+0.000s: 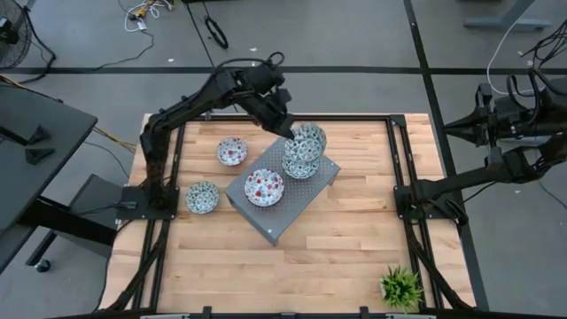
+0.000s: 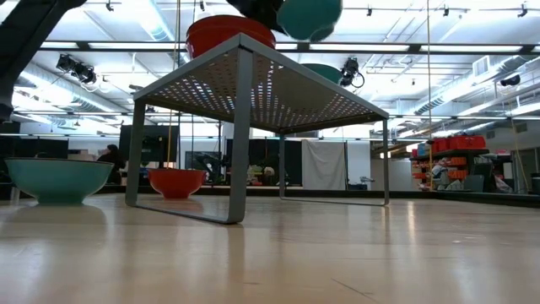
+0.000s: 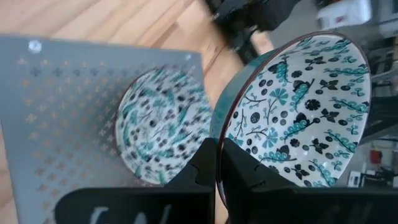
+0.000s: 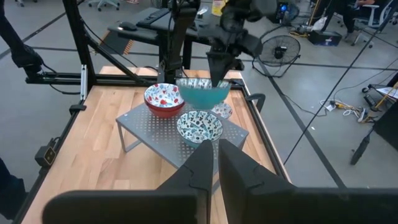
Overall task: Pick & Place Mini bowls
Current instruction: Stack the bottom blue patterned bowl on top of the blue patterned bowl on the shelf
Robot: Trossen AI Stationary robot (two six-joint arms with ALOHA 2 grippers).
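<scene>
My left gripper [image 1: 291, 131] is shut on a teal-patterned mini bowl [image 1: 306, 140], held in the air over the grey perforated stand [image 1: 266, 221]. On the stand sit a red-patterned bowl [image 1: 264, 186] and another teal bowl [image 1: 299, 167], the latter right below the held one. A red bowl [image 1: 232, 151] and a teal bowl [image 1: 202, 197] rest on the wooden table left of the stand. My right gripper [image 4: 216, 158] waits shut and empty off the table's right side. My left gripper grips the held bowl's rim [image 3: 219, 140] on its far-left side, one finger inside the bowl and one outside. The fingers slant down from the table's far left. The bowl hangs clear of the stand, tipped a little, its open side up.
A small green potted plant [image 1: 400, 285] stands at the table's near right corner. Black frame rails [image 1: 397, 159] run along the table's left and right sides. Bare wood lies right of and in front of the stand.
</scene>
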